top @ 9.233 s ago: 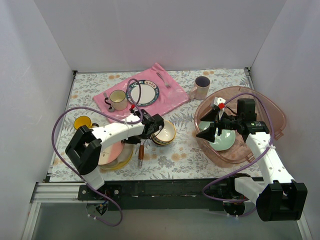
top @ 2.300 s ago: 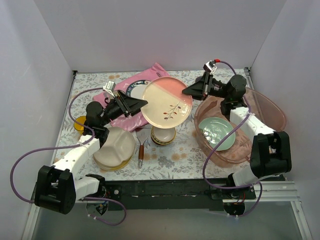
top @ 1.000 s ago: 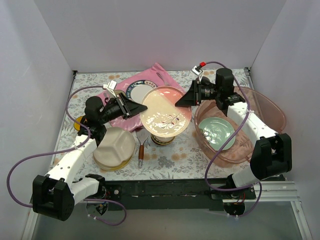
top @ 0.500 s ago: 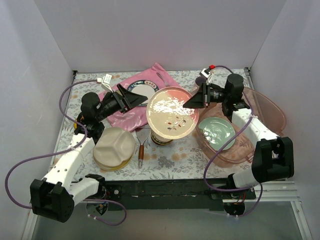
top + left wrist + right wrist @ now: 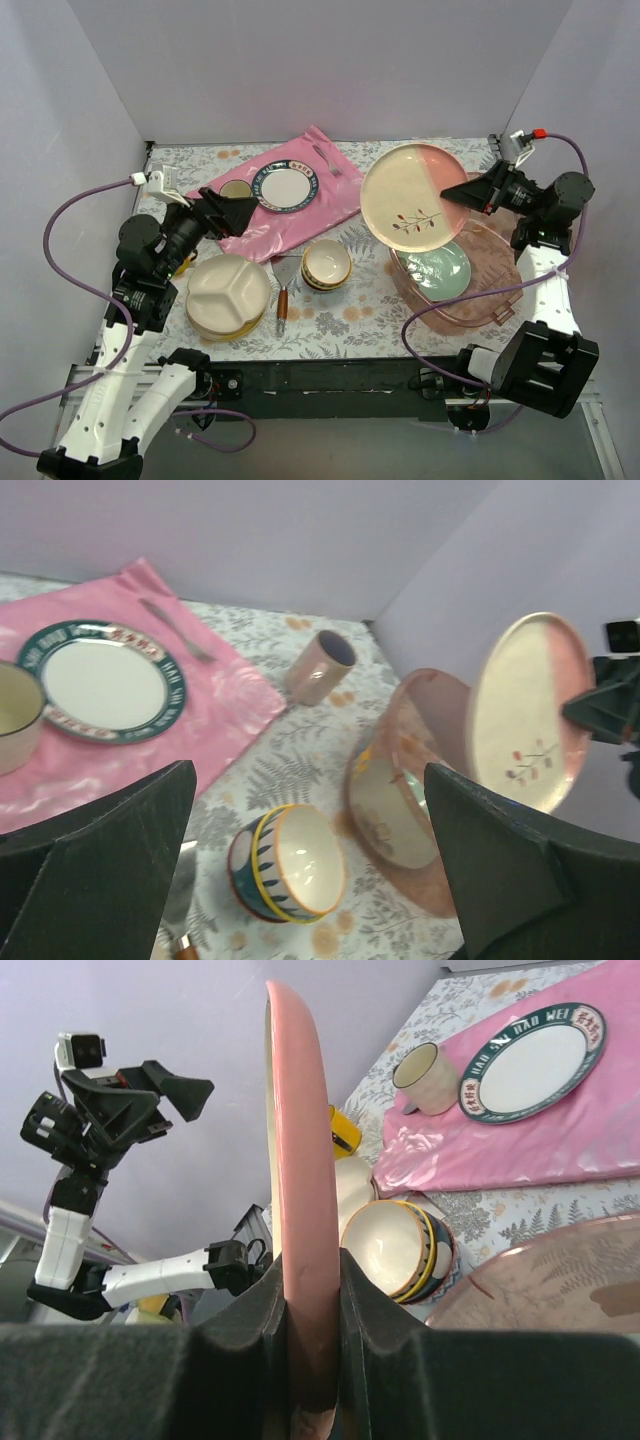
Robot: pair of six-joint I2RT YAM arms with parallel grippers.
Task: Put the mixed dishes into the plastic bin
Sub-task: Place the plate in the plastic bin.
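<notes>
My right gripper (image 5: 455, 192) is shut on the right rim of a cream and pink plate (image 5: 410, 195), which hangs tilted in the air over the left part of the plastic bin (image 5: 505, 295). Edge-on, the plate (image 5: 295, 1160) sits clamped between the right fingers (image 5: 250, 1310). A mint-green plate (image 5: 435, 268) lies inside the bin. My left gripper (image 5: 235, 210) is open and empty, raised above the pink mat's left end. Stacked bowls (image 5: 326, 265) and a cream divided plate (image 5: 228, 290) stay on the table. A pinkish mug (image 5: 320, 667) stands beyond the mat.
A pink mat (image 5: 310, 215) at the back holds a blue-rimmed white plate (image 5: 285, 187), a cream mug (image 5: 425, 1075) and a spoon (image 5: 325, 158). A brown-handled utensil (image 5: 282, 295) lies between the divided plate and bowls. A yellow mug (image 5: 342, 1132) stands at the left. White walls enclose the table.
My left gripper opened, let go of the cream and pink plate and drew back to the left. The right arm carried the plate rightward and tilted it up over the bin.
</notes>
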